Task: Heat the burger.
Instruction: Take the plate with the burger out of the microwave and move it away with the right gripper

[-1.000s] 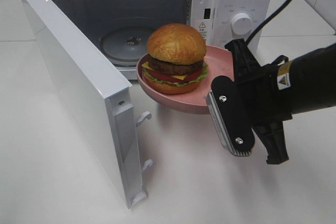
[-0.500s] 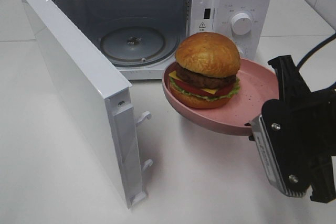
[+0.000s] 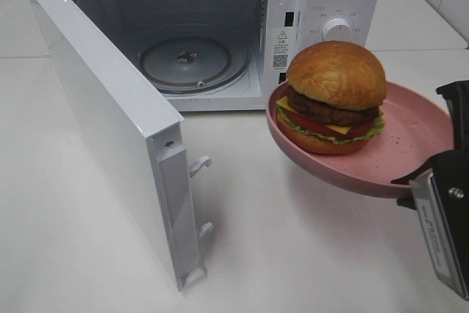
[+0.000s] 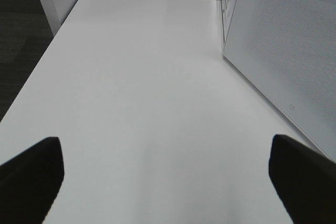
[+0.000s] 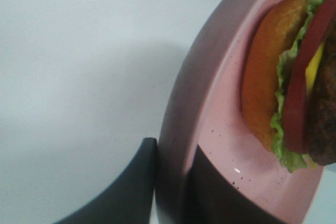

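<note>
- Rightward and nearer is where the pink plate (image 3: 410, 153) has travelled over the last second — from just in front of the microwave (image 3: 322, 5) opening to a spot lower right of the cavity, off the table.
- On that plate sits the burger (image 3: 335, 97), upright toward the plate's left side, well apart from the glass turntable (image 3: 192, 61) inside.
- At the plate's near-right rim, the right gripper (image 5: 173, 182) is pinching the edge, one finger under and one over the rim, as the right wrist view shows.
- Over bare table (image 4: 147, 103) beside the open door (image 3: 110, 122), the left gripper (image 4: 165, 174) hangs with its fingers spread wide, holding nothing.
- For the task this reads as progress, not a retreat — the burger is farther from the cavity, so it looks like it is being taken out of the microwave.
</note>
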